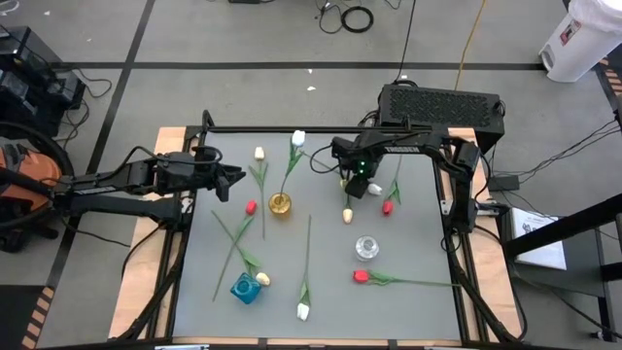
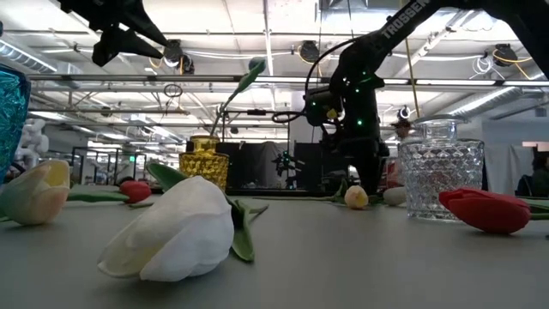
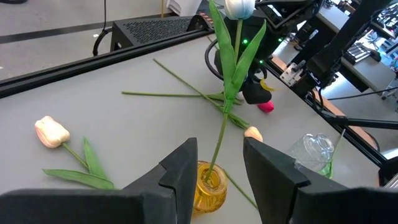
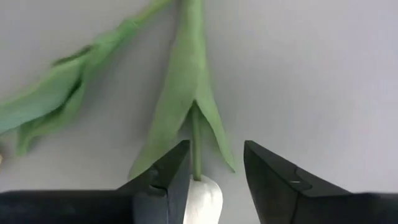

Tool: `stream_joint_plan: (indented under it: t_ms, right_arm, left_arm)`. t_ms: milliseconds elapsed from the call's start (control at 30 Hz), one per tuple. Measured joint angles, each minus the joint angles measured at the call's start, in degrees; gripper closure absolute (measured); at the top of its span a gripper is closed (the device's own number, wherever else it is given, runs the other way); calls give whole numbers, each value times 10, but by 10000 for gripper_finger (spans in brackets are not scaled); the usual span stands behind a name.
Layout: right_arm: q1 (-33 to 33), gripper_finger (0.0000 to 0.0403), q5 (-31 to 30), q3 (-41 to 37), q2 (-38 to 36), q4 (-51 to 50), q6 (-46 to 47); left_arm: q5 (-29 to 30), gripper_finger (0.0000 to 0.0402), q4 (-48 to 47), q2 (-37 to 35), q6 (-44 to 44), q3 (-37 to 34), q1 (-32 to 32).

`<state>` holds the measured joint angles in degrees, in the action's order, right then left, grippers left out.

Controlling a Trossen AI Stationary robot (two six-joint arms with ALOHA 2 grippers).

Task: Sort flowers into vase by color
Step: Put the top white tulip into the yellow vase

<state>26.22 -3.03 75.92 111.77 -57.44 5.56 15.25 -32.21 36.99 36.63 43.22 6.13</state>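
My right gripper (image 1: 356,190) points down at the table's far middle. It is open, and its fingers stand on either side of a lying white tulip (image 4: 204,193), where the stem (image 4: 196,146) meets the head. Whether they touch it I cannot tell. My left gripper (image 1: 236,181) is open and hovers left of the yellow vase (image 1: 280,204), which shows between its fingers (image 3: 208,186). One white tulip (image 3: 239,7) stands in that vase. A clear glass vase (image 1: 366,248) and a blue vase (image 1: 245,289) stand nearer. Pale yellow (image 1: 259,154), red (image 1: 251,207) and white (image 1: 303,311) tulips lie scattered.
More tulips lie flat: a pale yellow one (image 1: 347,215) and a red one (image 1: 387,207) beside my right gripper, a red one (image 1: 362,276) near the clear vase, and a pale yellow one (image 1: 262,279) by the blue vase. A black box (image 1: 442,102) sits beyond the far edge.
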Motion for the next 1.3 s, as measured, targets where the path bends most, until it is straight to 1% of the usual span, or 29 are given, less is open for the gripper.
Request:
stream_joint_plan:
  t_ms: [267, 433, 567, 667, 900, 967, 1067, 1300]
  right_arm:
    - [-2, 262, 2, 0, 0, -12, 23]
    - [-4, 261, 2, 0, 9, -2, 18]
    - [-10, 261, 0, -1, 23, -21, 26]
    - [-14, 261, -14, 0, 25, -15, 26]
    - [-14, 263, -10, 0, 25, -9, 24]
    - [-14, 271, 0, 0, 25, -9, 23]
    - [-14, 297, 5, 0, 25, -9, 23]
    - [-14, 384, 32, 0, 25, -14, 23]
  left_arm:
    - [0, 265, 0, 0, 0, 0, 0]
    - [0, 265, 0, 0, 0, 0, 0]
    - [0, 265, 0, 0, 1, 0, 0]
    - [0, 265, 0, 0, 1, 0, 0]
    - [0, 265, 1, 0, 1, 0, 0]
    - [0, 265, 1, 0, 1, 0, 0]
    - [0, 265, 1, 0, 1, 0, 0]
    - [0, 265, 1, 0, 1, 0, 0]
